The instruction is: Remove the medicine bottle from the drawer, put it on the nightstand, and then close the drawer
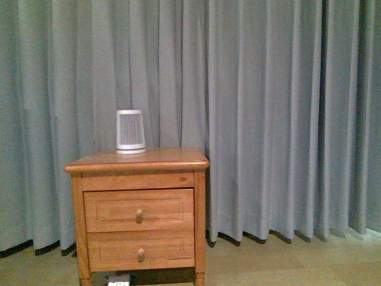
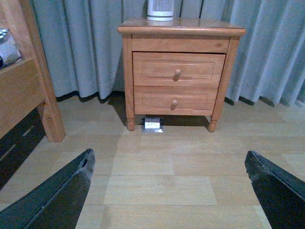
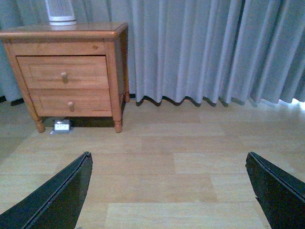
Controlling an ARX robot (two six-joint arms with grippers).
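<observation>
The honey-orange nightstand (image 1: 138, 162) stands against the grey curtain at lower left of the front view. Its upper drawer (image 1: 139, 210) is pushed in flush, with one round knob (image 1: 139, 215). The left wrist view has the drawer (image 2: 177, 69) straight ahead, and the right wrist view has the drawer (image 3: 62, 72) off to one side. The medicine bottle is hidden. My left gripper (image 2: 167, 160) hangs open over bare floor, well short of the nightstand (image 2: 181, 26). My right gripper (image 3: 169, 160) is open too, with nothing between its fingers. Neither arm shows in the front view.
A white ribbed cone-shaped device (image 1: 130, 131) stands on the nightstand top. The lower drawer (image 1: 141, 251) is shut. A small white power strip (image 2: 152, 124) lies under the cabinet. A wooden bed frame (image 2: 29, 81) stands to one side in the left wrist view. Curtain (image 1: 268, 113) hangs behind.
</observation>
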